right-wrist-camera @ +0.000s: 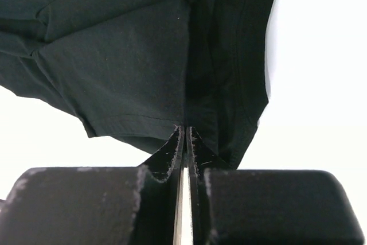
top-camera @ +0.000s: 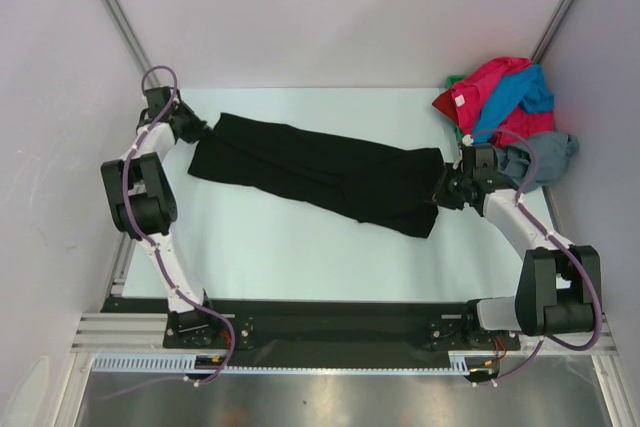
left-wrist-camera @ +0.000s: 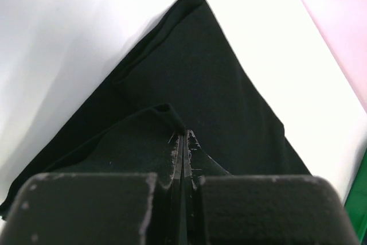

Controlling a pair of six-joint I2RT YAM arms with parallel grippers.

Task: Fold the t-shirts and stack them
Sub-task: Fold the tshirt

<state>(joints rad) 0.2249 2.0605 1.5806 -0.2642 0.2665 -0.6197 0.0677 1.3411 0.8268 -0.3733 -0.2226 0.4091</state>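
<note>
The black t-shirt [top-camera: 320, 172] lies stretched across the white table from the far left to the right, folded lengthwise. My left gripper [top-camera: 203, 130] is shut on its left end; in the left wrist view the fingers [left-wrist-camera: 184, 139] pinch a fold of the black cloth [left-wrist-camera: 195, 78]. My right gripper [top-camera: 441, 190] is shut on its right end; in the right wrist view the jaws [right-wrist-camera: 186, 132] clamp the black cloth's [right-wrist-camera: 126, 50] hem. The red-pink shirt [top-camera: 485, 87], the bright blue shirt [top-camera: 520, 102] and the grey shirt [top-camera: 540, 157] lie heaped at the far right.
The heap sits just behind my right arm [top-camera: 520, 217]. A bit of green cloth [top-camera: 455, 80] pokes out at the heap's far edge. White walls close in the table [top-camera: 300, 247] at the back and both sides. A black rail [top-camera: 330, 322] runs along the near edge.
</note>
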